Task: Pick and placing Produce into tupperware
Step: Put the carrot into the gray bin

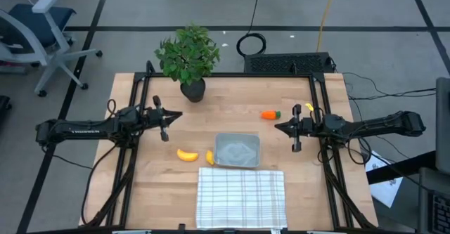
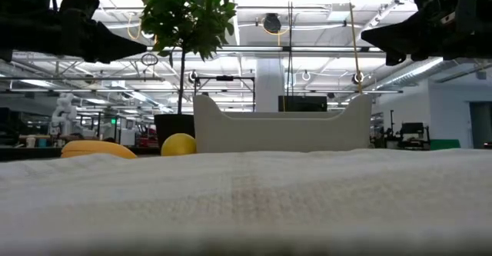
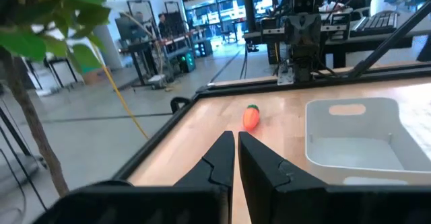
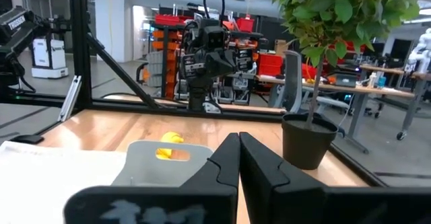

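The clear-greyish tupperware (image 1: 237,150) sits on the wood just beyond the white checked cloth (image 1: 241,197). The curved banana (image 1: 187,154) and the small yellow lemon piece (image 1: 209,157) lie on the table left of it; both show in the low view as banana (image 2: 96,150) and lemon (image 2: 178,144). The orange carrot (image 1: 270,114) with green top lies beyond the tupperware, also carrot (image 3: 250,117). My left gripper (image 1: 178,114) hovers shut above the table's left side, my right gripper (image 1: 276,127) shut above the right side, near the carrot. Both touch nothing.
A leafy potted plant (image 1: 188,58) stands at the table's far edge, left of centre. A black metal frame (image 1: 232,74) borders the table. Bare wood lies between the two grippers. A desk chair (image 1: 39,30) stands on the floor beyond the left arm.
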Available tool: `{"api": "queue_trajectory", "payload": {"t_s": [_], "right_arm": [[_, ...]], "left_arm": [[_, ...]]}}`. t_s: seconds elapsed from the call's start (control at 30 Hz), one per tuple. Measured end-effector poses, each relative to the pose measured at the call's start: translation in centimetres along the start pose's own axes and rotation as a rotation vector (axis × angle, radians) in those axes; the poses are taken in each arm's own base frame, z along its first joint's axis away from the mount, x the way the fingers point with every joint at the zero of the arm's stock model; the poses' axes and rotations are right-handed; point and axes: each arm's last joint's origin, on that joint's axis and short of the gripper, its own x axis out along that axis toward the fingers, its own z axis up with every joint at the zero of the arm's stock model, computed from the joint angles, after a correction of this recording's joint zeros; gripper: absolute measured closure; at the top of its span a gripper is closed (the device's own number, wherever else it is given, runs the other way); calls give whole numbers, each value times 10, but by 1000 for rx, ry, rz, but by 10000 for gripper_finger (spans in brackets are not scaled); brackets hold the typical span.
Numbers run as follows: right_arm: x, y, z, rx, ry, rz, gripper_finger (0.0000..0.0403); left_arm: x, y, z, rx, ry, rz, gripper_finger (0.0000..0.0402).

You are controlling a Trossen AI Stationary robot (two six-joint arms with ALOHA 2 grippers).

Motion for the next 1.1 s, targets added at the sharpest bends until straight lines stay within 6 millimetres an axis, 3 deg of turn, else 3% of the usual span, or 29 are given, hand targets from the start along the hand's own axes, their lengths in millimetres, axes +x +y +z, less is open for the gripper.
{"api": "queue_trajectory", "payload": {"t_s": [0.27,0.63,0.9,1.1], "right_arm": [[1,-4,-5,-19,83,-150,403],[20,-26,42,35,214,-331,403],[38,-49,60,59,281,-319,403],[54,-78,66,102,362,-360,403]], "left_arm": [[0,0,0,49,-3,4,376],[0,0,1,149,-7,9,376],[0,1,1,153,-13,11,376],[0,1,1,153,-13,11,376]]}}
